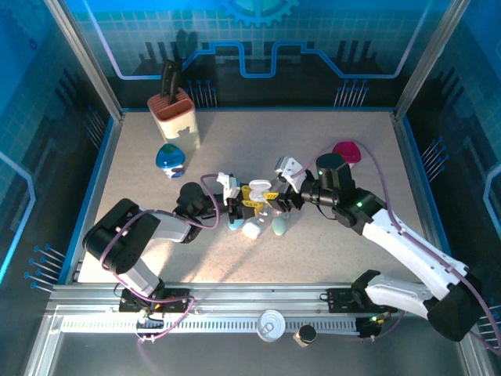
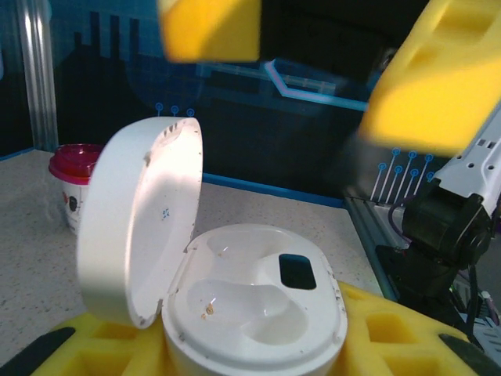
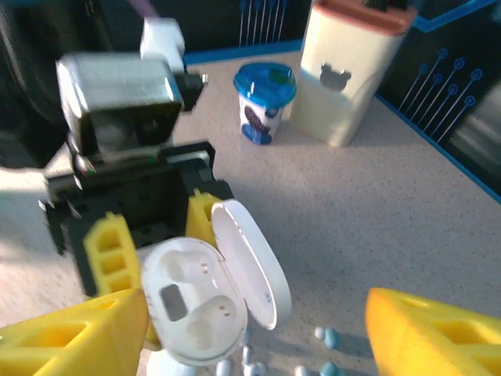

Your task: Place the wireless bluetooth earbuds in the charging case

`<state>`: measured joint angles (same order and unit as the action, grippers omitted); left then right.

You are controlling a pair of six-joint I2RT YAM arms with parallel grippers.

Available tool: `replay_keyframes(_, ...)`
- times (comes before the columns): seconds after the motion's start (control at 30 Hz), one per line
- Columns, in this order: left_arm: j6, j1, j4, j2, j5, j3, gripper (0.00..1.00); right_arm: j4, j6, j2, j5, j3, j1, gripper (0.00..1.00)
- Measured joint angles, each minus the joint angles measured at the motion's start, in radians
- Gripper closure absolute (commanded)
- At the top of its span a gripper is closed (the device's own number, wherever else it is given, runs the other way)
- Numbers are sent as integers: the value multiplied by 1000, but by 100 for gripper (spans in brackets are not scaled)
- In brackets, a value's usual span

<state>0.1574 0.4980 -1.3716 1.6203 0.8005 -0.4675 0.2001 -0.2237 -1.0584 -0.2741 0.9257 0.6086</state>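
White and pale blue specks, judged to be the earbuds [image 3: 325, 337], were seen loose on the table [image 3: 376, 204], low beside the lid of the charging case [image 2: 258, 313]. None was held, and both wells of the case were seen bare. The case was kept open, its lid tipped up, and its base was pinched between the yellow fingers [image 3: 109, 254] of the left gripper [image 3: 156, 235]. The right gripper [image 3: 254, 329] was held over the case with its yellow fingers [image 3: 438, 337] spread wide and nothing between them. The earbuds lay below that gap, touched by neither finger. As a judgement, one earbud would best be taken by its stem, turned to match a well and lowered straight in, while the case was held level and steady.
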Motion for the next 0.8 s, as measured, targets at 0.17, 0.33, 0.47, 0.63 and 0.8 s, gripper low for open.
replay_keyframes(0.17, 1, -29, 1, -30, 0, 26, 63, -117, 178, 98, -111, -68, -148, 22)
replay_keyframes(0.33, 1, -45, 0, -62, 0, 37, 63, -146, 367, 75, -127, -105, -257, 26)
replay_keyframes(0.47, 1, -56, 0, -82, 0, 50, 63, -93, 475, -52, -132, -85, -295, 31)
replay_keyframes(0.63, 1, -58, 0, -92, 0, 61, 62, 1, 527, -306, -165, -12, -294, 32)
replay_keyframes(0.8, 1, -58, 0, -97, 1, 69, 62, 68, 534, -517, -187, 45, -273, 37)
